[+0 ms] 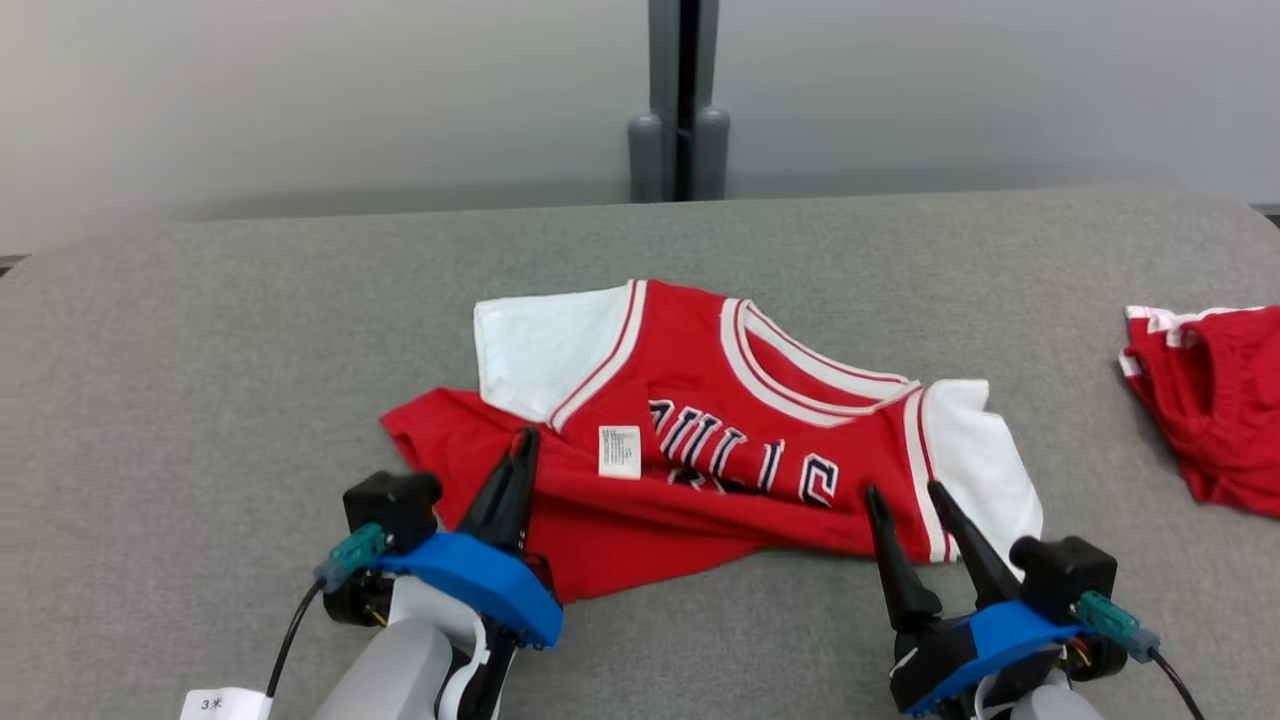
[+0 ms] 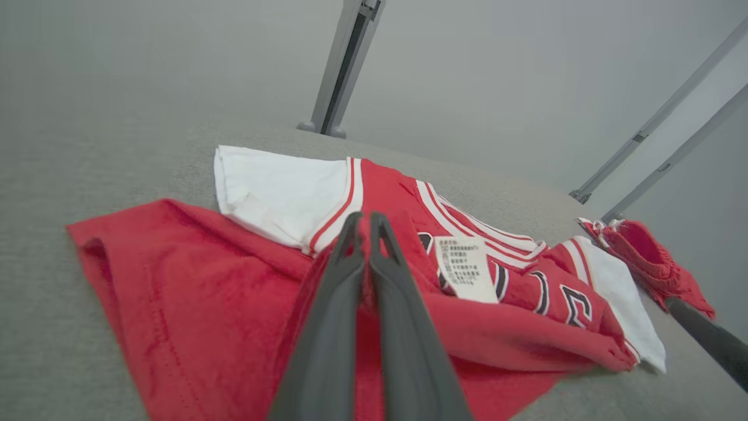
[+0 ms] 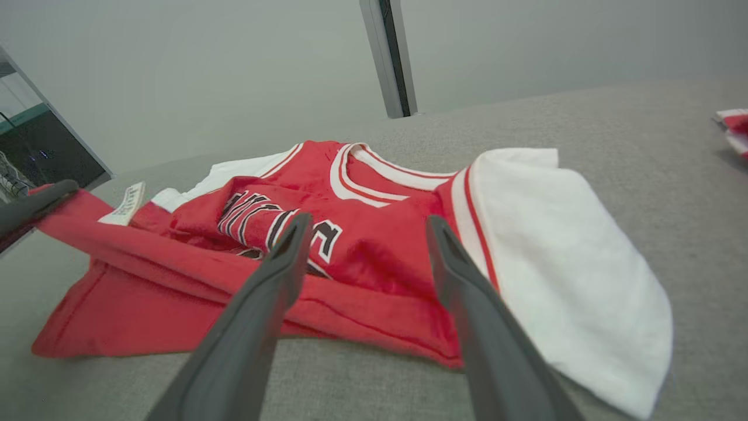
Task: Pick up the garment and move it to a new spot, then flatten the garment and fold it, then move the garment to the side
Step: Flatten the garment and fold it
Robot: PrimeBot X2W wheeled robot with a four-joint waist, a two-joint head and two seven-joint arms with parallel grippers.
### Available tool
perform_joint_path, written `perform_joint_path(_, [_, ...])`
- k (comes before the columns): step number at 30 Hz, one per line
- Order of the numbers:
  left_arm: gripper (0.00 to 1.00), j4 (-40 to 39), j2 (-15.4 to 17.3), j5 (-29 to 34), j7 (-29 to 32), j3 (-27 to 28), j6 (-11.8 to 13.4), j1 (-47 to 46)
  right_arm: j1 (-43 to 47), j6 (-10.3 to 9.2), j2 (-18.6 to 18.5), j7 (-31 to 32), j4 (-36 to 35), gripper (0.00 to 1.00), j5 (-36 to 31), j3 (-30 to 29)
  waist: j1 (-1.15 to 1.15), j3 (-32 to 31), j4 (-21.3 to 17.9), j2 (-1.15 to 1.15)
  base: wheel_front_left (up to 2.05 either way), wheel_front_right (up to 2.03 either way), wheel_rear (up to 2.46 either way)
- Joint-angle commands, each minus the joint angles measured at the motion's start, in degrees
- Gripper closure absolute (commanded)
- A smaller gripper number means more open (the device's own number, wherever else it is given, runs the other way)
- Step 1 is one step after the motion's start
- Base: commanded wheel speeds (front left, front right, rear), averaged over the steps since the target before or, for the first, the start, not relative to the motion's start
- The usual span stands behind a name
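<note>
Red with white sleeves and striped trim, the garment [image 1: 720, 440] lies near the middle of the grey fabric-covered table [image 1: 250, 330]. It is front up, its collar toward the far side and its lower part folded back over the lettering, so that a white care label [image 1: 619, 451] shows. The left gripper [image 1: 524, 436] sits over the near left part of the garment. Its two dark fingers [image 2: 327, 327] are pressed together with a ridge of red cloth pinched between them, just left of the label. The right gripper [image 1: 903, 489] is at the near right edge of the garment, beside the white sleeve [image 1: 985, 470] on that side. Its fingers [image 3: 257, 316] are spread wide with nothing gripped between them, and whether the tips touch the cloth cannot be told. A second red piece [image 1: 1215, 400] lies bunched at the right edge of the table, well apart from the garment. A grey upright post [image 1: 680, 100] stands beyond the table's far edge, and a small white paper tag [image 1: 225, 703] shows at the near left.
</note>
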Motion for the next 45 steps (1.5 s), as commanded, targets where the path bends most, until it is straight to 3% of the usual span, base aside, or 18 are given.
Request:
perform_joint_path(1, [1.0, -1.99, 0.75, 1.04, -0.37, 0.68, -0.15, 1.58, 1.19, 0.0, -0.2, -0.04, 0.21, 0.0, 0.02, -0.53, 0.0, -1.36, 1.44, 0.0, 0.0, 0.0, 0.0])
perform_joint_path(11, [1.0, -11.09, 1.88, 6.06, -0.4, 6.9, 1.14, 12.28, 4.46, 0.0, -0.22, -0.04, 0.77, 0.0, 0.02, -1.84, 0.0, -6.69, 7.5, 0.0, 0.0, 0.0, 0.0])
perform_joint_path(16, [1.0, -10.56, 2.83, 8.75, -0.42, 11.06, 2.46, 16.98, 4.63, 0.0, -0.22, -0.04, 0.62, 0.0, -0.06, -1.38, 0.0, -7.08, 8.28, 0.0, 0.0, 0.0, 0.0])
perform_joint_path(22, [0.99, -10.64, 1.76, 13.17, -0.42, 17.83, 3.58, 18.61, 4.24, 0.0, -0.22, -0.04, 0.12, 0.0, -0.7, -0.76, 0.0, -6.89, 7.4, 0.0, 0.0, 0.0, 0.0])
perform_joint_path(23, [0.7, -11.1, 1.47, 14.08, -0.42, 19.21, 3.83, 18.7, 4.2, 0.0, -0.21, -0.04, -0.13, 0.0, -0.91, -0.75, 0.0, -6.87, 7.14, 0.0, 0.0, 0.0, 0.0])
perform_joint_path(24, [0.29, -11.12, 1.07, 14.96, -0.42, 20.15, 3.91, 19.16, 4.24, 0.0, -0.21, -0.04, -0.41, 0.0, -1.07, -0.8, 0.0, -6.86, 6.85, 0.0, 0.0, 0.0, 0.0])
perform_joint_path(25, [0.0, -11.28, 0.73, 16.0, -0.42, 21.06, 3.83, 19.41, 4.25, 0.0, -0.21, -0.04, -1.0, 0.0, -1.42, -1.0, 0.0, -6.82, 6.55, 0.0, 0.0, 0.0, 0.0])
perform_joint_path(32, [0.0, -14.32, -1.1, 23.11, -0.42, 26.74, 4.83, 21.03, 5.31, 0.0, -0.19, -0.04, -5.55, 0.0, -3.58, -2.93, 0.0, -6.43, 5.07, 0.0, 0.0, 0.0, 0.0])
perform_joint_path(45, [0.0, -14.5, -2.49, 28.17, -0.38, 27.91, 2.55, 22.42, 5.81, 0.0, -0.19, -0.04, -6.1, 0.0, -5.09, -3.72, 0.0, -6.18, 4.43, 0.0, 0.0, 0.0, 0.0])
